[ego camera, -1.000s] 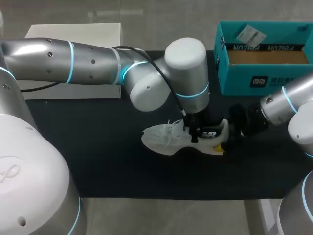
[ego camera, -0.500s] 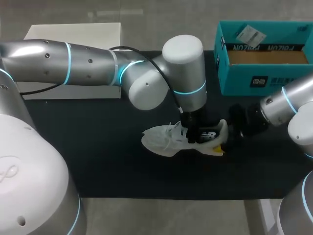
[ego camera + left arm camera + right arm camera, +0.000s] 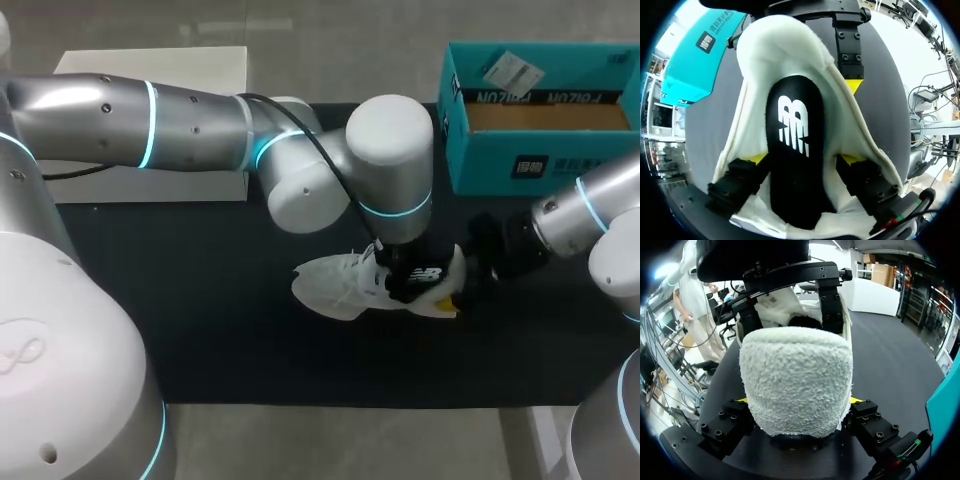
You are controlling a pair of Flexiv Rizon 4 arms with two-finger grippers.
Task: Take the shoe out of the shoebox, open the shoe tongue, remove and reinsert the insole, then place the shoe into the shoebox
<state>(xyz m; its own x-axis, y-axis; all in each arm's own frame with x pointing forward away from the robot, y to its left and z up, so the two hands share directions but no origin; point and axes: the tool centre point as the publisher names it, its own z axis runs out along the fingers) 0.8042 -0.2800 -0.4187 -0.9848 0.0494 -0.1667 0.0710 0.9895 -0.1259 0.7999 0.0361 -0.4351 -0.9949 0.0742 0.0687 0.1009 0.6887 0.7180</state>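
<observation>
Two end effectors are at the shoe (image 3: 335, 285), which sits outside the shoebox (image 3: 540, 150) on the bench's dark mat (image 3: 200, 340). Over the last second the left end effector (image 3: 400, 283) has swung slightly toward the shoe's heel and sunk deeper into its opening; the shoe has barely shifted. It now straddles the black insole (image 3: 792, 125), though I cannot tell whether it pinches it. The right end effector (image 3: 799, 400) is clamped on the shoe's heel, steadying it. I judge insole removal is about to begin. The mat stretches well past the shoe's toe, so a freed insole should have somewhere to lie. The shoebox stands open beyond the heel, apart from the shoe. A white box (image 3: 150, 65) lies far beyond the toe.
</observation>
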